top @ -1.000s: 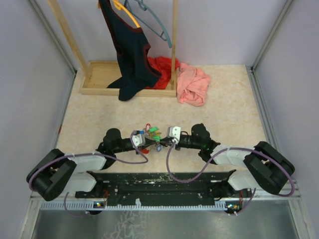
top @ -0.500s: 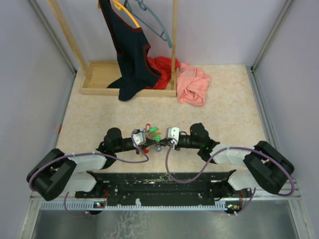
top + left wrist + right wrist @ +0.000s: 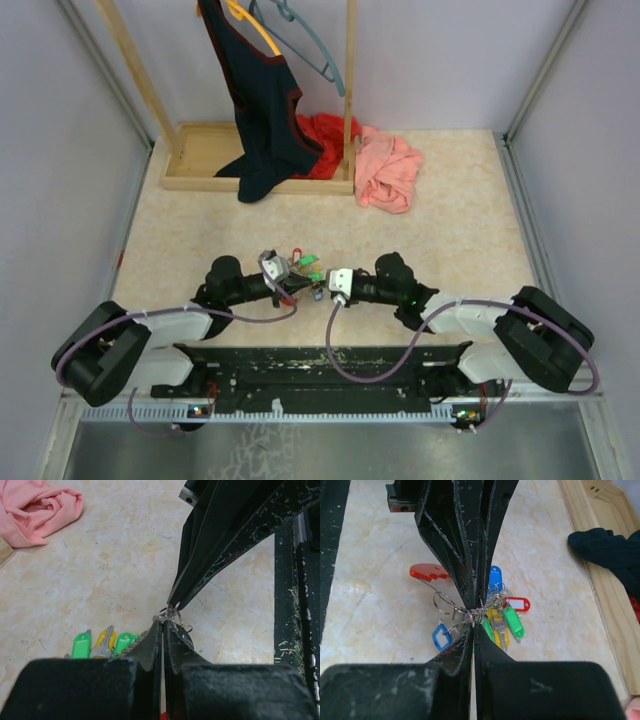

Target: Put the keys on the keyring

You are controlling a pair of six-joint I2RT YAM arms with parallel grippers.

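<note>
Metal rings of keys (image 3: pixel 504 622) pinched tip-to-tip: left hand (image 3: pixel 163 624), right hand (image 3: pixel 473 625) both clamped; two green, two blue, one yellow.

Twin black arms, the left arm (image 3: pixel 172 326) and right arm (image 3: pixel 462 316) shelled in white, trail purple cables (image 3: pixel 328 335); white flecks scuff the right gripper (image 3: pixel 175 604) fingers at 1 o'clock

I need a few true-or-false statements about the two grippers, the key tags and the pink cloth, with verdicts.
The left gripper and the right gripper are both shut on the tangle of thin metal rings. True.
The crumpled pink cloth hangs from a hanger. False: it lies on the beige table beside the wooden rack.
A green plastic key tag sits beside a yellow key tag. True.
The grippers' tips are far apart. False: they meet.
</note>
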